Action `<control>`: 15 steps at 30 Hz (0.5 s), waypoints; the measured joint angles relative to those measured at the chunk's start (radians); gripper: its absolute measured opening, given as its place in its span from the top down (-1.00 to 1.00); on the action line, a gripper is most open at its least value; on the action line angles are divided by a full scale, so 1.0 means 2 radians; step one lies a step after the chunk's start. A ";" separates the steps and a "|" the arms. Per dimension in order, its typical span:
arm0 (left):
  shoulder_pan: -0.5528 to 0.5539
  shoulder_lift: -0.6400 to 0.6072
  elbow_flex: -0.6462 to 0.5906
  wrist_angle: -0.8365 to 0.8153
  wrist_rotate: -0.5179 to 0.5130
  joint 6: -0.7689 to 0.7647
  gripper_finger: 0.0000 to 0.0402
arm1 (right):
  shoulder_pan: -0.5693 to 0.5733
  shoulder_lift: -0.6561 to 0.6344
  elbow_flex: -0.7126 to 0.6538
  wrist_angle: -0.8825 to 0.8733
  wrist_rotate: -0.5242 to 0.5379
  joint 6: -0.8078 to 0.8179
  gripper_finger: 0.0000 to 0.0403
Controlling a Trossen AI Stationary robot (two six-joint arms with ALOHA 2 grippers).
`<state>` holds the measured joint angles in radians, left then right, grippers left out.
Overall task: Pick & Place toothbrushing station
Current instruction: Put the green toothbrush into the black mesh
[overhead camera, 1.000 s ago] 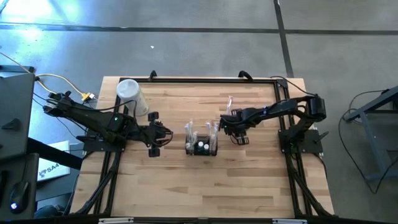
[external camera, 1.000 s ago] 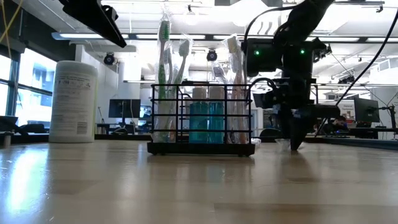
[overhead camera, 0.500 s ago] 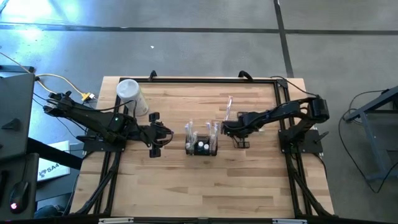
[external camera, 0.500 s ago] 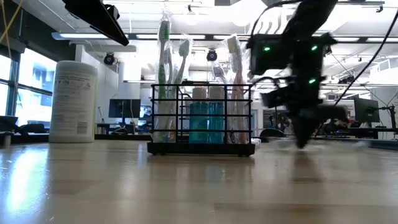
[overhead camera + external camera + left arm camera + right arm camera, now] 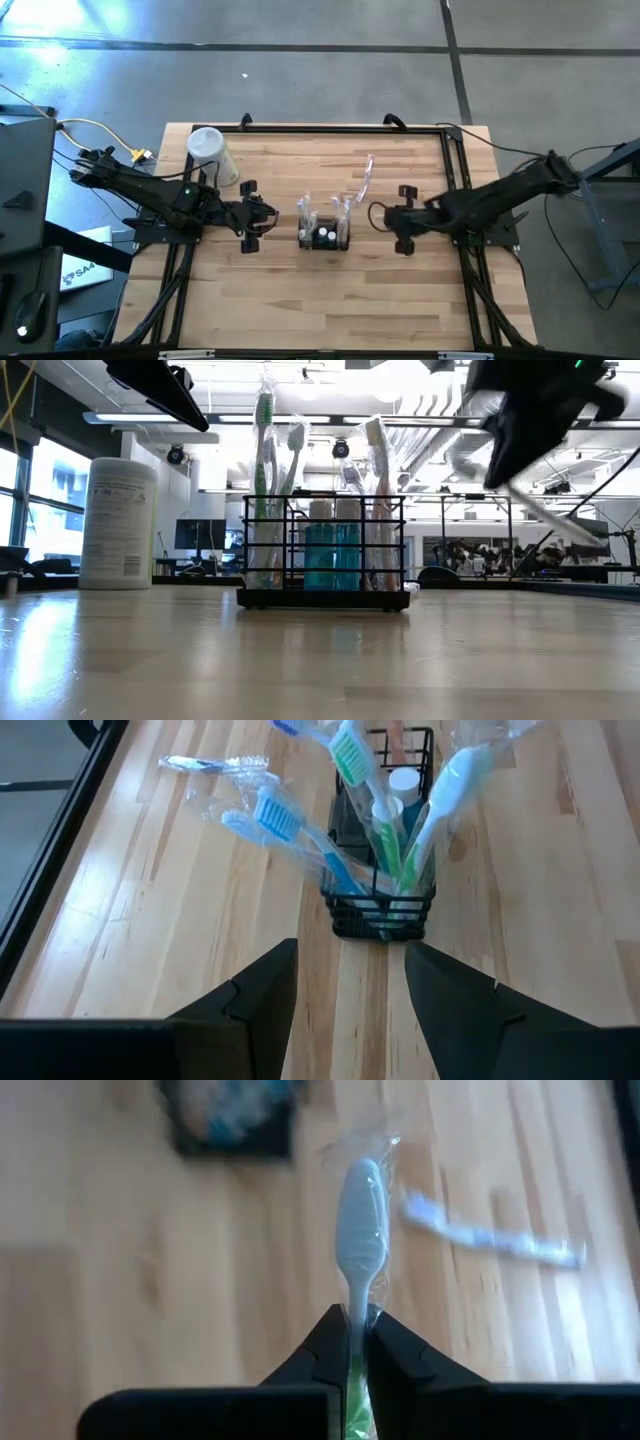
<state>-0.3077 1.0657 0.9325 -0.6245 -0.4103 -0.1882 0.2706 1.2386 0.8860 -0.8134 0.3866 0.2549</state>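
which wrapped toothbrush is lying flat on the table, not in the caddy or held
The clear-wrapped toothbrush alone on the bare wood beyond the black caddy. The others stand upright in the caddy, and one is pinched in the right tool.

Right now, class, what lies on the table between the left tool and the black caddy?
Nothing: in the left wrist view, only bare wood runs from the open left tool to the black caddy.

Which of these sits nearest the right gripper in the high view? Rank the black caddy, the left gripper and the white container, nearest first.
From the right gripper, shut on a wrapped toothbrush:
1. Black caddy, mid-table, beside it.
2. Left gripper, past the caddy.
3. White container, in the corner beyond the left gripper.
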 joint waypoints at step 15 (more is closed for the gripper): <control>0.000 0.000 0.000 0.043 0.000 -0.001 0.09 | 0.177 -0.057 0.001 0.179 0.163 0.012 0.95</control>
<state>-0.3079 1.0657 0.9325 -0.5376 -0.4108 -0.1900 0.6244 1.1251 0.8875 -0.4546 0.7116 0.2790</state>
